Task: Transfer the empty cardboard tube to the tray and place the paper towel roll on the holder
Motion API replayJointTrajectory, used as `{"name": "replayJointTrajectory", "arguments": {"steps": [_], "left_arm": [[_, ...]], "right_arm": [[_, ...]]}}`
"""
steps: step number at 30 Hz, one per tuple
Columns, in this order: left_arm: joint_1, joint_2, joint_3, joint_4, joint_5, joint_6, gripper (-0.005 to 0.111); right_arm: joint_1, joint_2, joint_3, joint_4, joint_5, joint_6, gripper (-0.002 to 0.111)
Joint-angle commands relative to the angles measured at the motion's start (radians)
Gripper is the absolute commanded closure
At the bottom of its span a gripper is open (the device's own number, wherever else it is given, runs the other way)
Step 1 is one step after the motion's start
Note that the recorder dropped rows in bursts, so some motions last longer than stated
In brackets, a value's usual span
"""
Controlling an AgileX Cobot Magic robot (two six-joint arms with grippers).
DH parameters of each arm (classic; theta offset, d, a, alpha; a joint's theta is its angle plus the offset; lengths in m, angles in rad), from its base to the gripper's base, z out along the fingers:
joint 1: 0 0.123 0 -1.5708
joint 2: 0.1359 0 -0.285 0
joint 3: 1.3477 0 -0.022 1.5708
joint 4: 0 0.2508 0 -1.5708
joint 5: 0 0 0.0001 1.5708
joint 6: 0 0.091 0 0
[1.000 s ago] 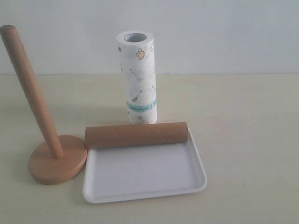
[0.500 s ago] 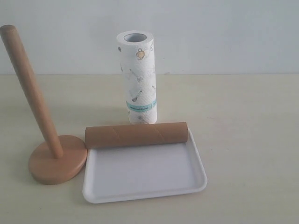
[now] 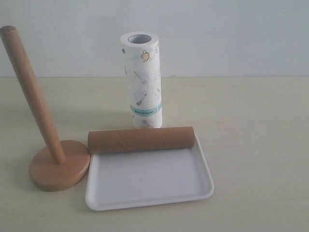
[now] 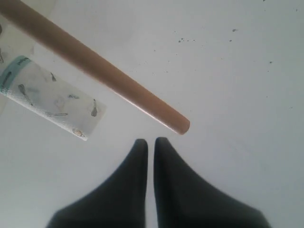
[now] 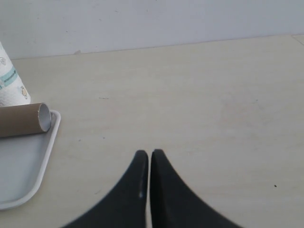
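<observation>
Cardboard tube (image 3: 141, 139): lies on its side along the far rim of the white tray (image 3: 149, 181), and that half of the job looks done.
Paper towel roll (image 3: 142, 82): stands upright on the table (image 3: 256, 125) just behind the tube, teal band low and core open at the top; it is not on the holder yet.
Wooden holder (image 3: 58, 169): stands left of the tray with its base at the tray's corner and its pole bare.
How the roll will handle: probably light, soft and squashy, with outer sheets that may slip; being tall, it should tip easily.
Where to grip: around the mid-body above the band, squeezed gently, keeping the core upright over the pole's rounded top.
Left gripper (image 4: 150, 142): jaws pressed together, holding nothing.
Right gripper (image 5: 150, 153): jaws together, empty, over bare table beside the tray.
</observation>
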Motion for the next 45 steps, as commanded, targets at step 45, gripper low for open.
{"name": "replayJointTrajectory", "arguments": {"steps": [45], "left_arm": [[0.096, -0.003, 0.003, 0.183, 0.247, 2.051, 0.103]], "right_arm": [[-0.003, -0.005, -0.001, 0.002, -0.011, -0.002, 0.107]]}}
